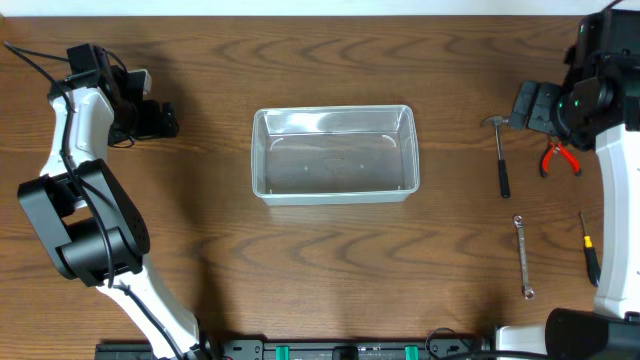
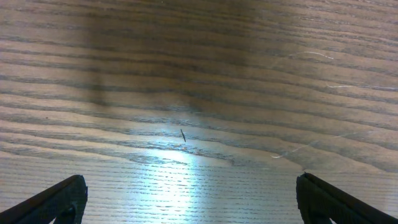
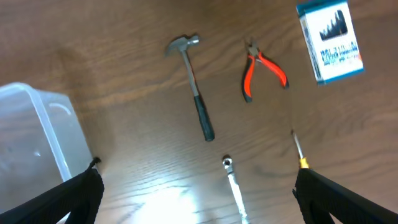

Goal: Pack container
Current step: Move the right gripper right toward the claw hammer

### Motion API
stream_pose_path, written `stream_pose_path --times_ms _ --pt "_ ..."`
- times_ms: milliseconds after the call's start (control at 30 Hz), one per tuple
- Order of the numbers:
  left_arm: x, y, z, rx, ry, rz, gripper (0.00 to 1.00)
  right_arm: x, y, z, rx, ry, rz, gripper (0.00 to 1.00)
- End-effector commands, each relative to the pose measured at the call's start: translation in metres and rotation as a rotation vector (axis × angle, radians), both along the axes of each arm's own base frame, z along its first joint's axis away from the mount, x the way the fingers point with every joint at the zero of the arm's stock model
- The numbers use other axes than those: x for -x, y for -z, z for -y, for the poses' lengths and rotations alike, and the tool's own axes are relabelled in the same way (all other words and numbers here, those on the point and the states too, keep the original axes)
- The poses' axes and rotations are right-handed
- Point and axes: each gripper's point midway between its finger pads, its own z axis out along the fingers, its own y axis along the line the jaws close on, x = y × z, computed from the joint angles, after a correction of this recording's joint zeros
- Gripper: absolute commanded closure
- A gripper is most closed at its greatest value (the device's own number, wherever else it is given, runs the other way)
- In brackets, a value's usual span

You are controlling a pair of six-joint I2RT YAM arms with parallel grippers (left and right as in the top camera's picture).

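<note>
While the container [image 1: 333,160] stands empty, we count no part of the packing as done. It is a clear tub, open side up, at mid-table, with nothing inside it and nothing touching it.

All the items lie on the right arm's side of the container, well apart from it:
- The hammer [image 1: 502,160] lies nearest the container.
- The pliers [image 1: 558,158], red-handled, lie beyond the hammer.
- The wrench [image 1: 522,256] lies about as far from the container as the hammer, but closer to the robot's base.
- The screwdriver [image 1: 590,250] lies farther out than the pliers.
- A blue-and-white box [image 3: 329,40] shows past the pliers in the right wrist view only.

The right gripper [image 3: 198,179] hangs on that same side of the container, above the hammer, with its jaws spread wide and holding nothing. The left gripper [image 2: 189,185] is on the opposite side of the container, well apart from it, over bare wood. Its jaws are also spread wide and empty.

In our judgement the whole task remains: each item must be picked up and set inside the container. The hammer is the likeliest first pick for the right arm.
</note>
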Motion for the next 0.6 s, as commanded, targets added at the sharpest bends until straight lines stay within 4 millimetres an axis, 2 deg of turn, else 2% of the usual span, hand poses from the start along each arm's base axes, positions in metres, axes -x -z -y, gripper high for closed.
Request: stream_pose_path --times_ms 0,67,200,367,567 --pt "0.002 0.003 -0.001 -0.007 0.004 -0.010 0.02 -0.008 0.014 -0.001 0.038 -0.145 -0.057 0.01" --pt "0.002 0.003 -0.001 -0.007 0.004 -0.010 0.02 -0.013 0.020 -0.004 0.033 -0.187 -0.070 0.01" --pt "0.002 0.003 -0.001 -0.007 0.004 -0.010 0.02 -0.027 0.035 -0.024 -0.047 -0.327 -0.077 0.01" --pt "0.002 0.003 -0.001 -0.007 0.004 -0.010 0.02 -0.043 0.048 -0.031 -0.077 -0.350 -0.070 0.01" --pt "0.002 0.003 -0.001 -0.007 0.004 -0.010 0.02 -0.045 0.062 -0.038 -0.060 -0.439 -0.118 0.01"
